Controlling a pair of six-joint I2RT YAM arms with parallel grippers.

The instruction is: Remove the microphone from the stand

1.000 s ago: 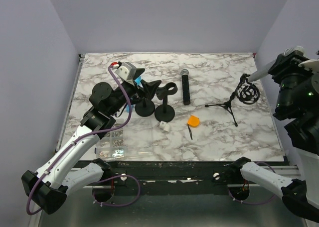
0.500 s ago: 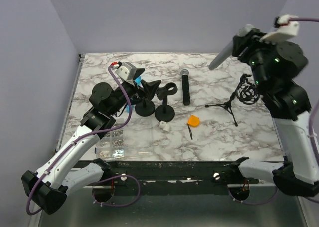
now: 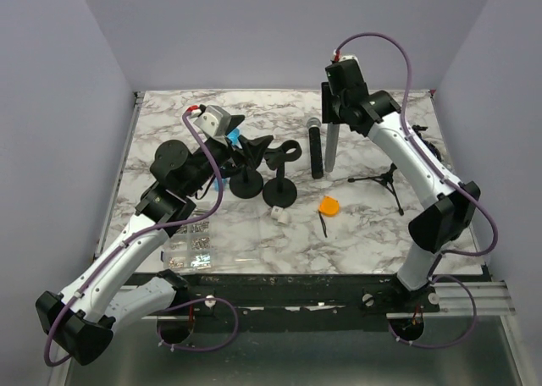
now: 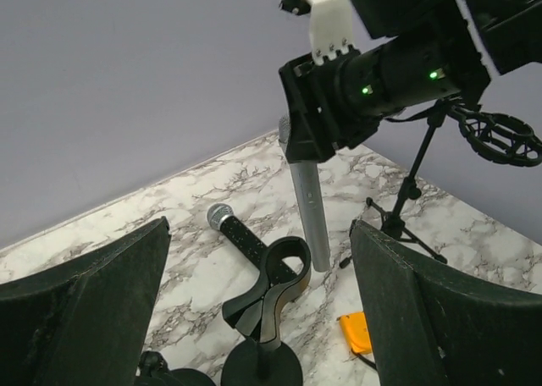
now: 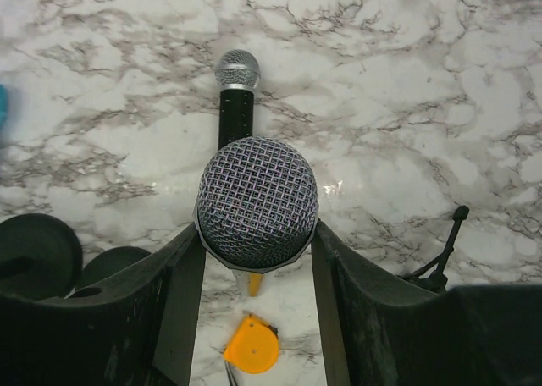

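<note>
**Silver microphone off its stand, held upright in the right claw**

Nearest the arm bases, on the white marble-patterned table (image 3: 381,234), lies a clear packet of small metal parts (image 3: 190,238).

Next come a small white block (image 3: 279,216), a thin black strip (image 3: 323,225) and a small orange plastic object (image 3: 329,206), grouped near the table's middle.

Behind these stand two black round-base stands (image 3: 280,191), side by side, the right one with an open clip on top.

The left gripper (image 3: 246,134) hovers over the left one of this pair. Its fingers (image 4: 93,310) are spread wide, with nothing between them.

To the right stands the black tripod stand (image 3: 385,179). Its round black shock mount (image 4: 500,139) sits on top; the top external view mostly hides the mount behind the right arm.

Farther back, a black handheld microphone with a silver mesh head (image 3: 316,153) lies flat on the marble, its head toward the far wall.

Just beside it, on its right, is the silver-grey microphone with a mesh ball head (image 3: 330,149). It hangs upright, head uppermost, well apart from the tripod stand.

The right gripper (image 3: 329,119) clamps it just below the head, which fills the gap between the fingers (image 5: 174,318) in the right wrist view. Whether its lower end touches the table cannot be told.
</note>
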